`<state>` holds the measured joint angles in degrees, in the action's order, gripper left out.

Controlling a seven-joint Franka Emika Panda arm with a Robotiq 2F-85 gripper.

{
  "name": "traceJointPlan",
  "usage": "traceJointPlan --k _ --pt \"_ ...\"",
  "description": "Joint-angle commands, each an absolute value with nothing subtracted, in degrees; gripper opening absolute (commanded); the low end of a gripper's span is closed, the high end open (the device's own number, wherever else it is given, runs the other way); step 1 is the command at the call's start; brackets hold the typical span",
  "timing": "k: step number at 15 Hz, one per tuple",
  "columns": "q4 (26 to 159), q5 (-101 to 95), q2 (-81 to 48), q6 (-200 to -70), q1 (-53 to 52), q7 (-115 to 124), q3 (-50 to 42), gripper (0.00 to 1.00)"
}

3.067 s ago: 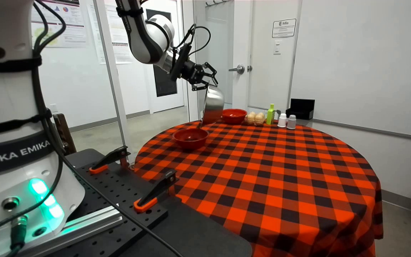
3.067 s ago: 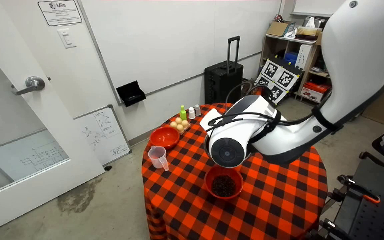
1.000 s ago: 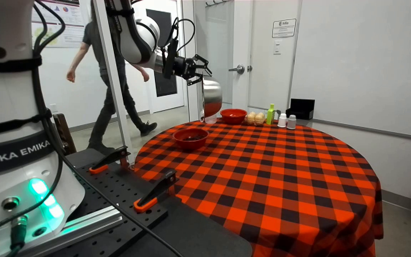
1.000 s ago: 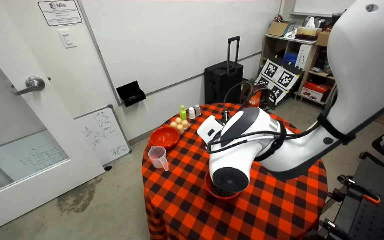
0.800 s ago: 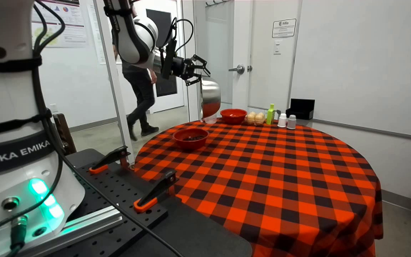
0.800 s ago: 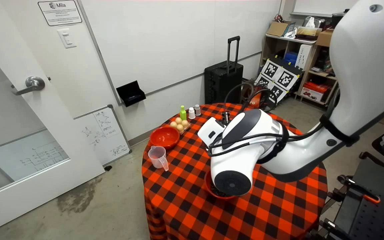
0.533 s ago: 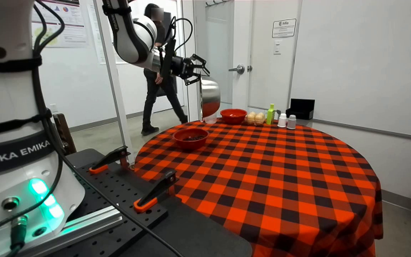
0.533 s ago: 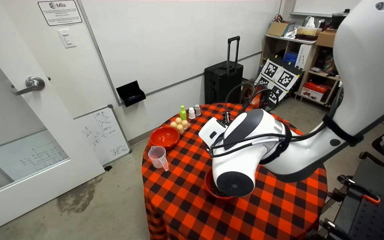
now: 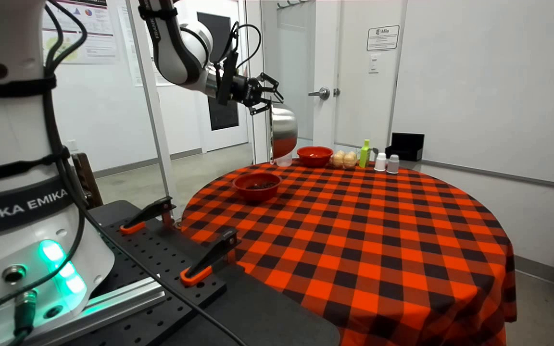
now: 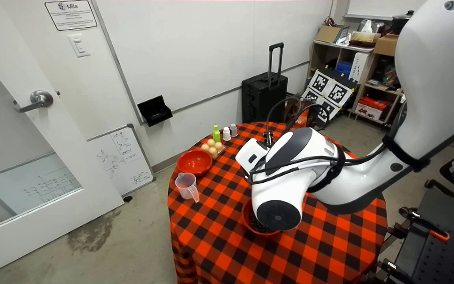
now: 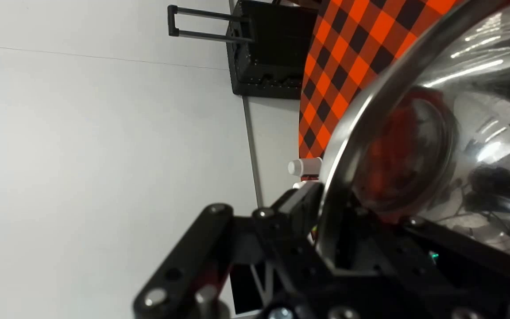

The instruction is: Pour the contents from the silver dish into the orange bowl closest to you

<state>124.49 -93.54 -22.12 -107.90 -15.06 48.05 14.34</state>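
Silver dish (image 9: 285, 129) on side, my hand (image 9: 276, 101) gripping its rim (image 11: 348, 153); dark contents (image 9: 263, 186) in bowl (image 9: 257, 194), inside edge of counter (image 9: 354, 230). I should fully empty it there before levelling.

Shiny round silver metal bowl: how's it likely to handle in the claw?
Probably stiff: the shiny round silver metal bowl shows no bend where the claw pinches it. Likely slippery, judging by its mirror-like finish. May swing or pivot, since it hangs from one spot on its edge.
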Motion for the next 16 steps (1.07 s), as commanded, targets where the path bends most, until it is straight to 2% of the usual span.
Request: traceJointPlan --k 1,6,7,8,16 --pt "124.4 -93.5 -22.2 -107.8 -14.9 48.0 14.6 0.07" --pt "124.4 -93.5 -22.2 -107.8 -14.9 48.0 14.6 0.07" --pt "124.4 -93.5 -22.2 -107.8 -14.9 48.0 14.6 0.02" --pt "124.6 -93.5 -22.6 -107.0 -15.4 48.3 14.8 0.02" --pt "123.7 -93.9 -27.3 -87.2 -23.4 50.7 17.4 0.02"
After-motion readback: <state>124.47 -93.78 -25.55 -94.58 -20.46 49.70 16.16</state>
